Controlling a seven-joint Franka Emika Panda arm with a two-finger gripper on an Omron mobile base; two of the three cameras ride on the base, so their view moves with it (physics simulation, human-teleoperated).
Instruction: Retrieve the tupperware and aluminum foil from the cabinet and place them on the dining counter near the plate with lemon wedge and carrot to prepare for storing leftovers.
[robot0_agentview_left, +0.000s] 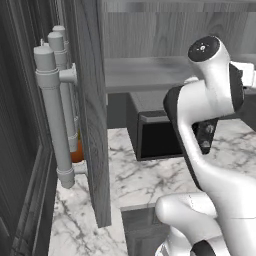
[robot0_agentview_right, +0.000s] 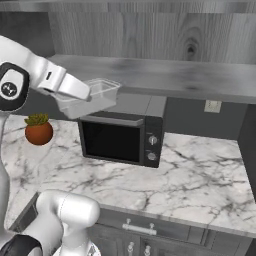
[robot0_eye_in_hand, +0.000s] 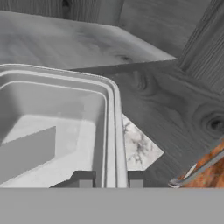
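Note:
The tupperware (robot0_agentview_right: 97, 97) is a clear rectangular tub with a wide rim. It hangs in the air just in front of the cabinet's flat grey shelf (robot0_agentview_right: 170, 75), above the left end of the microwave. My gripper (robot0_agentview_right: 86, 94) is shut on its near rim. In the hand view the tub (robot0_eye_in_hand: 57, 131) takes up the left side, with one side wall pinched between the two finger tips of the gripper (robot0_eye_in_hand: 109, 180). The aluminum foil, dining counter and plate are out of view.
A black microwave (robot0_agentview_right: 120, 137) stands on the marble worktop (robot0_agentview_right: 200, 175) under the shelf. A potted plant (robot0_agentview_right: 38, 129) sits to its left. An open wood-grain cabinet door (robot0_agentview_left: 92, 115) and grey bar handles (robot0_agentview_left: 52, 105) stand close on the left.

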